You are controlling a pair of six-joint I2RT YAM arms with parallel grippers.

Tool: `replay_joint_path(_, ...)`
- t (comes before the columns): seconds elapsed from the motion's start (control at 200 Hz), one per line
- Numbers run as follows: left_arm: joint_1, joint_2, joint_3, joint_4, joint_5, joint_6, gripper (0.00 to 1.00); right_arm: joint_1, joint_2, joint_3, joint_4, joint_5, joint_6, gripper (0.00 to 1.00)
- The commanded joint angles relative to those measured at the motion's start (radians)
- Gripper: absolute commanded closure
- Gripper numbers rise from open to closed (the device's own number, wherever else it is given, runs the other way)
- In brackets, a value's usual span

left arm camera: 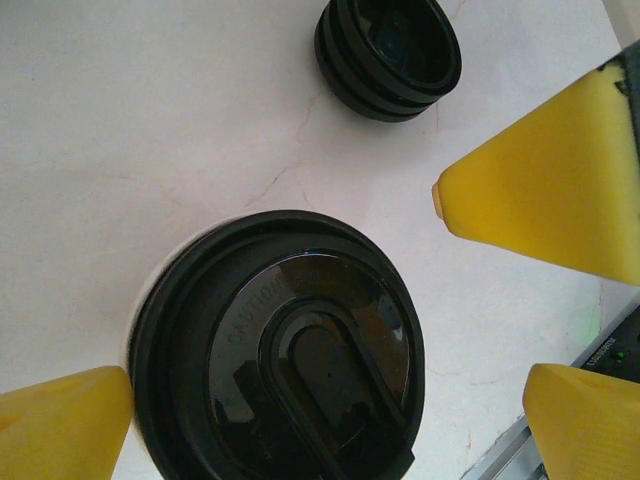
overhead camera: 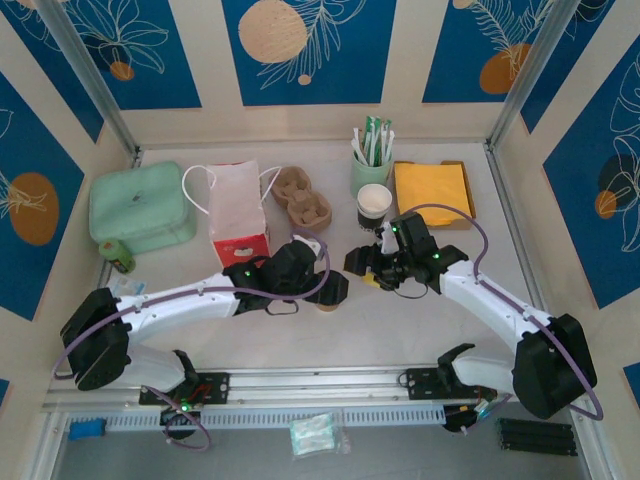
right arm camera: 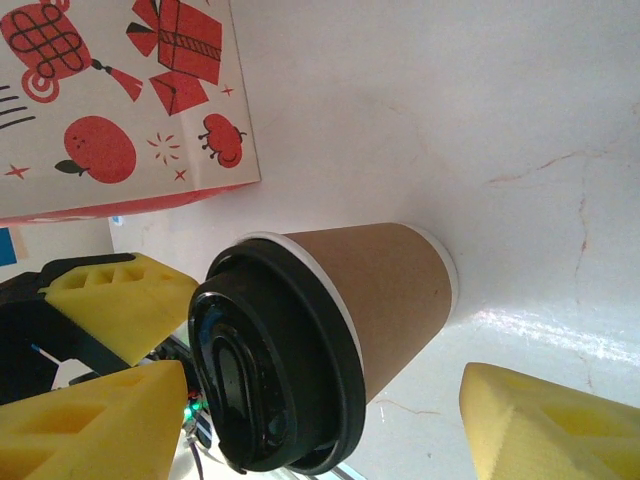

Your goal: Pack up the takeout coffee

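The takeout coffee [right arm camera: 390, 290], a brown paper cup with a black lid [left arm camera: 280, 350], stands upright on the white table in front of the red-and-white bag [overhead camera: 240, 215]. My left gripper [left arm camera: 330, 430] hovers over the lid, open, with one yellow finger [left arm camera: 60, 425] close beside the lid's rim and the other finger well off to its right. From the right, my right gripper [right arm camera: 325, 400] faces the cup's side, open; its right finger [right arm camera: 550, 420] is clear of the cup. In the top view the cup [overhead camera: 328, 302] peeks out under the left gripper [overhead camera: 322, 285], with the right gripper [overhead camera: 365, 265] beside it.
A lidless black cup stands just beyond the cup. Behind stand a cardboard cup carrier [overhead camera: 303, 195], a green cup of straws [overhead camera: 370, 160], yellow napkins [overhead camera: 432, 190] and a green box [overhead camera: 140, 205]. The right gripper's finger [left arm camera: 545, 190] is close.
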Motion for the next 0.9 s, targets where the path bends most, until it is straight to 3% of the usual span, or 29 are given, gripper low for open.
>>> replay_joint_path(0.0, -0.007, 0.01, 0.013, -0.008, 0.003, 0.0, 0.01, -0.004, -0.02, -0.013, -0.006, -0.027, 0.006, 0.28)
replay_joint_path(0.33, -0.002, -0.044, 0.06, -0.239, -0.203, 0.031, 0.01, 0.05, -0.02, 0.034, -0.116, 0.07, -0.064, 0.34)
replay_joint_path(0.535, 0.01, -0.041, 0.04, -0.253, -0.22, 0.056, 0.01, 0.098, -0.018, 0.041, -0.151, 0.136, -0.081, 0.42)
replay_joint_path(0.895, 0.023, -0.042, 0.024, -0.235, -0.229, 0.072, 0.0, 0.13, 0.033, 0.077, -0.128, 0.138, -0.087, 0.58)
